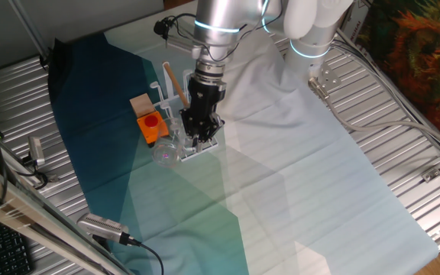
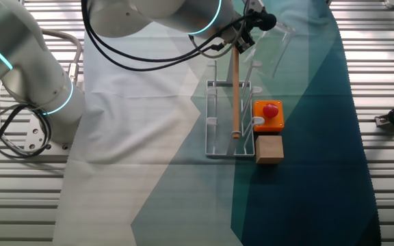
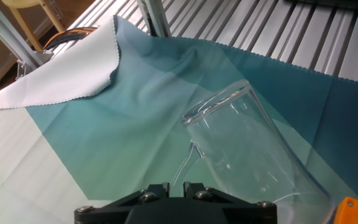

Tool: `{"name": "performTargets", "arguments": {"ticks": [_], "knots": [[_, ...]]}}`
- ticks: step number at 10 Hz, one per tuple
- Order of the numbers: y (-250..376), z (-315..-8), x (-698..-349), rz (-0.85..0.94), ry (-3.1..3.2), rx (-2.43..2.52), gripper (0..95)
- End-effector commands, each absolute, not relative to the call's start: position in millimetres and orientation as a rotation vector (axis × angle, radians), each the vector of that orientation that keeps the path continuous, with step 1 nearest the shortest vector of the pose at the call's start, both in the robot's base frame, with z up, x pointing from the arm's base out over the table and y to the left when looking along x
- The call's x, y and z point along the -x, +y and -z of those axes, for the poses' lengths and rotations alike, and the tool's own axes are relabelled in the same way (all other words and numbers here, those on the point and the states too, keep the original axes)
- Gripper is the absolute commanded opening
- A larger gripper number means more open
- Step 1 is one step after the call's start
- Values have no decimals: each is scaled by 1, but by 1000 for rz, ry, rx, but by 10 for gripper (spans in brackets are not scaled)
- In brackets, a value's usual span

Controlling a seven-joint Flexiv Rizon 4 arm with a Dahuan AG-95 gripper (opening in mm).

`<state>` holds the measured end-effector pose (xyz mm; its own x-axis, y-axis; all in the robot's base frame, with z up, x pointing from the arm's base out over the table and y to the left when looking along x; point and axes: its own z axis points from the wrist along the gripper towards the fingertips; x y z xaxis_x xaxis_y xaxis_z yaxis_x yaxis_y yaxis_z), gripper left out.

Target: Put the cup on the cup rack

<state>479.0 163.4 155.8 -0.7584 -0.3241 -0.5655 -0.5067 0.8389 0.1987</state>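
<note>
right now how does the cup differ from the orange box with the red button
The cup is see-through clear glass, while the orange box is opaque and brightly coloured. The cup is held tilted, its open mouth turned sideways; the orange box sits flat with its red button facing up. The cup is rounded with a thin side handle; the orange box is squared. Both are small; the orange box sits close beside the cup rack, while the cup is held up in the gripper.

We see the hand (image 1: 202,128) low over the cup rack (image 2: 228,119), hemmed in on 1 side. Left of the rack in one fixed view stand the orange box (image 1: 150,126) and a brown block (image 1: 139,103), with the cup (image 1: 167,150) held up in the gripper near the rack's lower end. A wooden stick (image 2: 235,92) rises among the pegs. The cloth-covered bench (image 1: 319,198) lies open across the right and lower frame.
</note>
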Motion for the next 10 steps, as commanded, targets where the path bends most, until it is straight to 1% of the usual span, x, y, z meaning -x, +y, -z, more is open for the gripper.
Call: {"name": "performTargets", "arguments": {"ticks": [1,10], "knots": [[161,-159,-475,-455,2497,608,0],[159,-157,-473,-456,2493,610,0]]}}
